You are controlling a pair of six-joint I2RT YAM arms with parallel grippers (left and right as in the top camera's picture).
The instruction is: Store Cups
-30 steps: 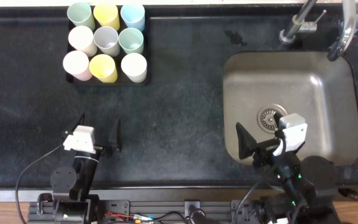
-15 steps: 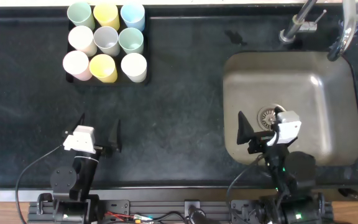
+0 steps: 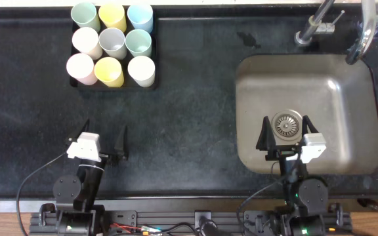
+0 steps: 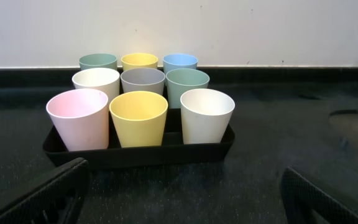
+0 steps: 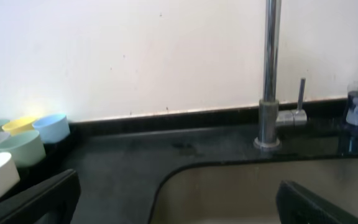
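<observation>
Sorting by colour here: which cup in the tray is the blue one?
The blue cup stands in the far row of the tray, at the corner towards the sink; beside it a yellow cup, in front a green cup.

Even, diffuse light falls from above: the nine pastel plastic cups [image 3: 112, 44] cast only short, soft shadows inside their black rectangular tray [image 4: 135, 157]. The black speckled stone worktop [image 3: 189, 98] stays dark and matte, with a faint pale sheen toward its far edge in the right wrist view. The stainless steel sink [image 3: 346, 78] carries broad, soft highlights; the chrome tap [image 3: 317, 23] glints. The white wall [image 5: 135, 50] is brightest, close to glare.
</observation>
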